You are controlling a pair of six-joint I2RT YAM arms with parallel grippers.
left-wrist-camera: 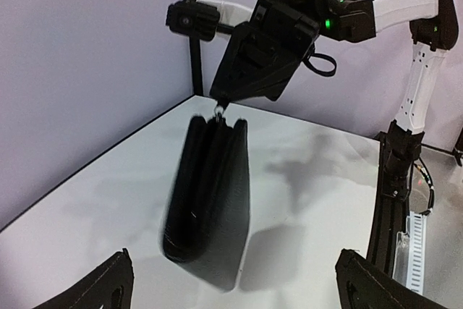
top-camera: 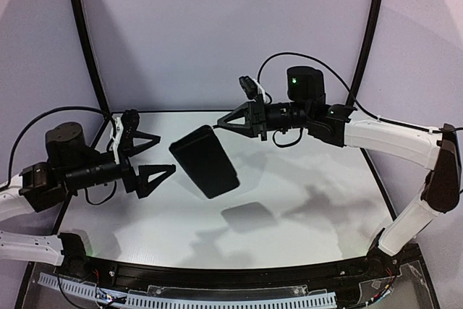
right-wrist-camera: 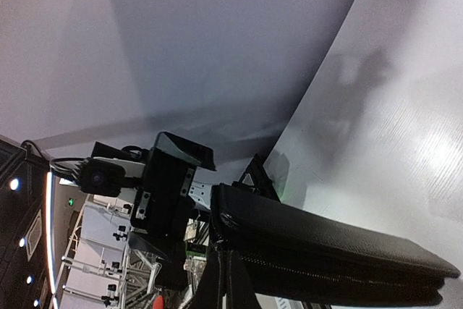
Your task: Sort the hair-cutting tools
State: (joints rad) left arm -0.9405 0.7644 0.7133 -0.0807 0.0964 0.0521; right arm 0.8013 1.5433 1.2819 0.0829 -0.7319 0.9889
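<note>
Combs and scissors cannot be made out in any view, and whether they lie inside the case I cannot tell. What shows is a black zip case hanging in the air above the white desk, tilted, its shadow on the surface below. The right tool is pinched closed on the zip pull at the case's upper end, and the case dangles from it. The left tool is spread wide, just beside the case, facing it and gripping nothing.
</note>
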